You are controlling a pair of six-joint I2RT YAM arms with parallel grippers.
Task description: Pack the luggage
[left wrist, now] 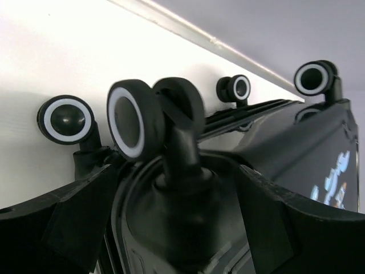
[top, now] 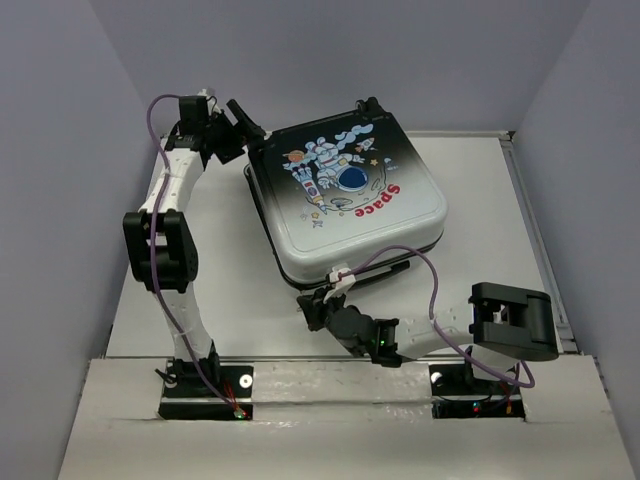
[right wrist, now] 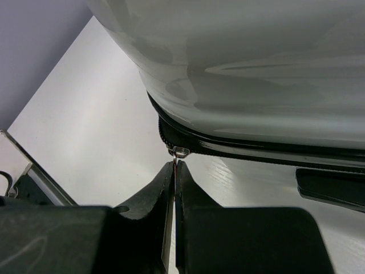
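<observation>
**A:** Where's the luggage?

**B:** The suitcase [top: 350, 200] lies flat on the tabletop [top: 215, 260] with the astronaut print facing up. Its caster wheels [left wrist: 134, 123] are at the far-left end.

**A:** And the hands?

**B:** The right hand [right wrist: 175, 171] is closed, pinching the zipper pull [right wrist: 178, 152] at the suitcase's near corner. The left hand [left wrist: 182, 228] stands open with a finger on either side of one wheel's stem, gripping nothing.

**A:** Which one does the next move depend on?

**B:** The right, I'd judge. The shell is directly ahead of its fingertips, and the zipper track [right wrist: 239, 145] runs sideways along the seam from the pull. Any draw should follow that seam, not tug away from the shell. The left hand is nearer the wheel end, so it could brace there.
</observation>
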